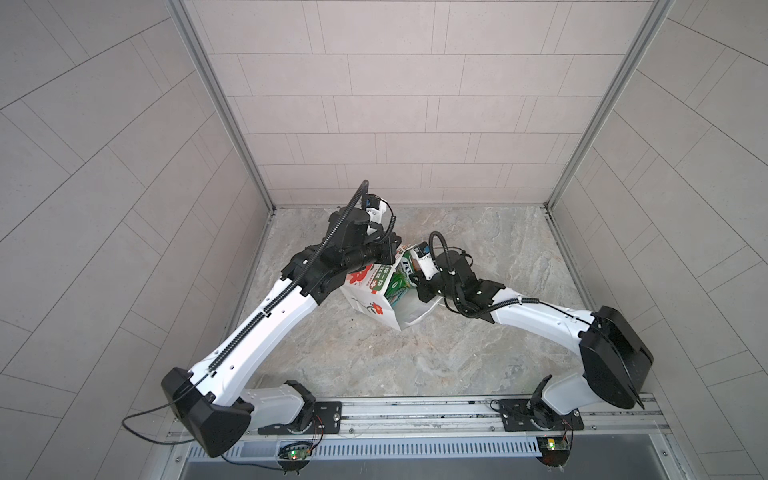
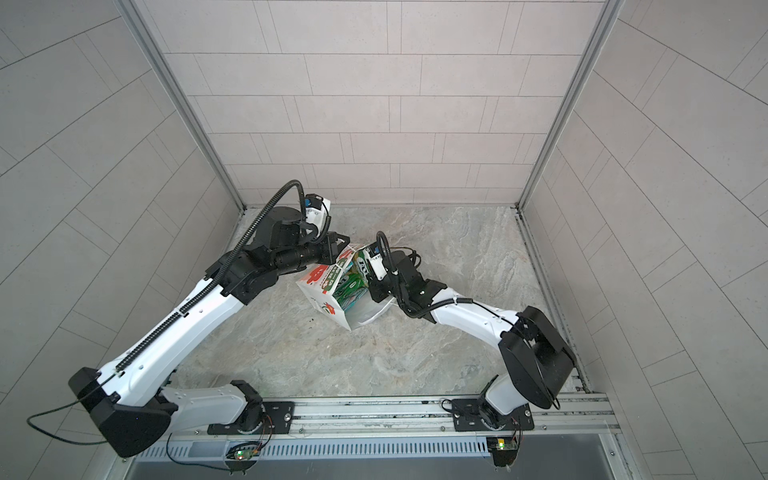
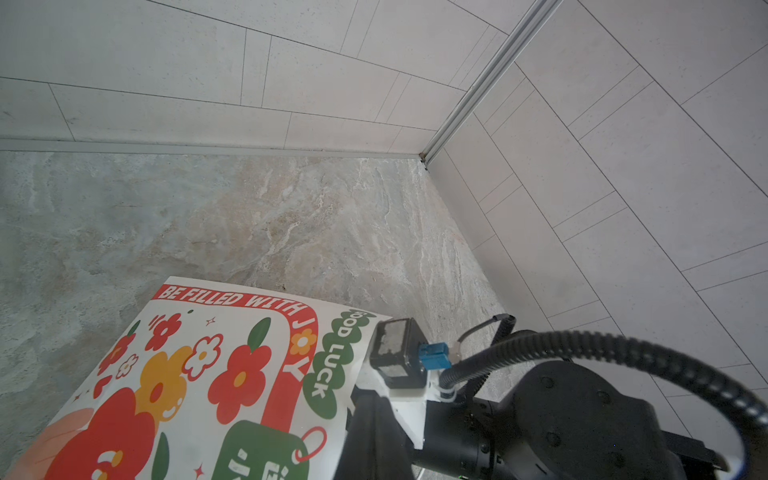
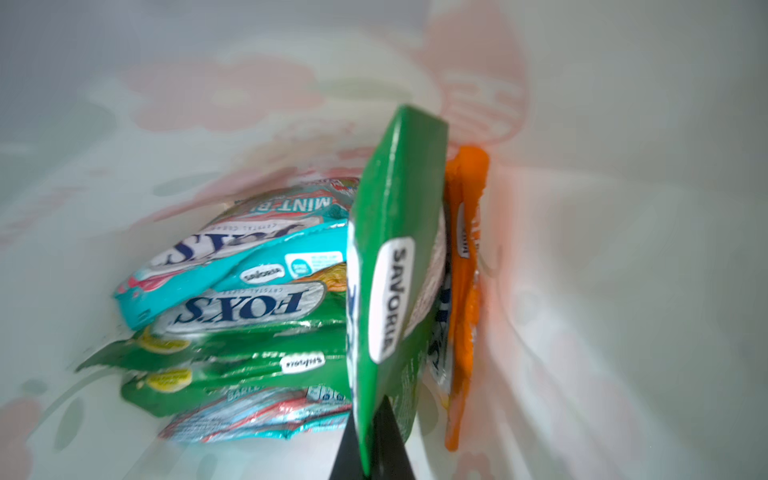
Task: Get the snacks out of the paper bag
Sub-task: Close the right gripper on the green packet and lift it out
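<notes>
Top views first: bag tipped over, one green pouch pinched

Top views: paper bag (image 1: pixel 365 291) lies tipped on its side in the middle of the table (image 1: pixel 436 374), with its mouth turned toward the right arm (image 1: pixel 536 320). Snacks (image 1: pixel 398 286) show as green packs in the mouth, inside the bag in both top views. Left arm (image 1: pixel 274 328) reaches over the bag to the rim of its mouth. Left gripper (image 1: pixel 392 247) sits at that rim, clenched. Its fingers are hidden under its own wrist, so cannot tell if it pinches paper. Right arm's wrist blocks the mouth, with its fingers out of sight inside. Tiled walls (image 1: pixel 374 83) stand on three sides, and a rail (image 1: pixel 415 409) runs along the near edge.

Left wrist: the bag's printed face shows red and orange flowers, "BE FILLED WITH JOY" and "GOOD LUCK". Right arm's wrist camera (image 3: pixel 397 357) and a black cable conduit (image 3: pixel 602 349) stand just beside the bag's edge and hide the mouth. Left fingers are in frame, at the bottom middle.

Right wrist: looking from inside the bag, white paper all around, blurred. Right gripper (image 4: pixel 368 440) is clamped on the edge of a green pouch (image 4: pixel 395 249), seen edge-on. An orange pouch (image 4: pixel 463 291) is pressed between that pouch and the bag wall. On the green pouch's other side lies a pile of flat packs stacked face to face: a teal pouch (image 4: pixel 232 266), green ones, then another teal-red one.
</notes>
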`<action>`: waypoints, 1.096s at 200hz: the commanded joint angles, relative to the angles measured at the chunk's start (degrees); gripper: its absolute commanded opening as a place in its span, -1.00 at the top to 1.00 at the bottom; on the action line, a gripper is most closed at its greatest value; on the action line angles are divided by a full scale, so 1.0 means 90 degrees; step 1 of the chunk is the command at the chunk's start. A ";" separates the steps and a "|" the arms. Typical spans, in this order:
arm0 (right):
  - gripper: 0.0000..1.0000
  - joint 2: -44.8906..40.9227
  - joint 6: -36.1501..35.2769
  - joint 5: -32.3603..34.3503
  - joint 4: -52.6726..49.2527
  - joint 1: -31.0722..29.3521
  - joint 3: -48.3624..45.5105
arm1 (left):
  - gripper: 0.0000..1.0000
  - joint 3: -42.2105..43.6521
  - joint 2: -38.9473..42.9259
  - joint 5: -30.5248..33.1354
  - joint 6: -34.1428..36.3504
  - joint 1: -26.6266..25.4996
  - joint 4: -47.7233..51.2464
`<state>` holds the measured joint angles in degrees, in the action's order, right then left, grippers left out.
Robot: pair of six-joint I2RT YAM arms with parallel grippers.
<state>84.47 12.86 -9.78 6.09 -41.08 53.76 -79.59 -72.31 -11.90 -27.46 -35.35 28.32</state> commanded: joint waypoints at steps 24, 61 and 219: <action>1.00 -0.0781 -0.0006 -0.0174 0.0102 -0.0017 -0.0097 | 1.00 0.0014 0.0071 0.0131 -0.0037 -0.0065 -0.0061; 1.00 -0.1383 0.0093 -0.0296 -0.0077 0.0010 -0.0143 | 1.00 0.0077 0.0054 -0.0011 -0.0026 -0.0077 -0.0099; 1.00 -0.3948 0.0505 0.0049 -0.0481 0.0526 -0.0358 | 1.00 0.0179 0.0018 -0.0044 -0.0034 -0.0102 -0.0119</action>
<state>52.99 18.02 -14.24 -0.47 -36.97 49.78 -78.41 -72.34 -11.79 -27.66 -35.81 27.88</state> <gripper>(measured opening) 0.048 0.035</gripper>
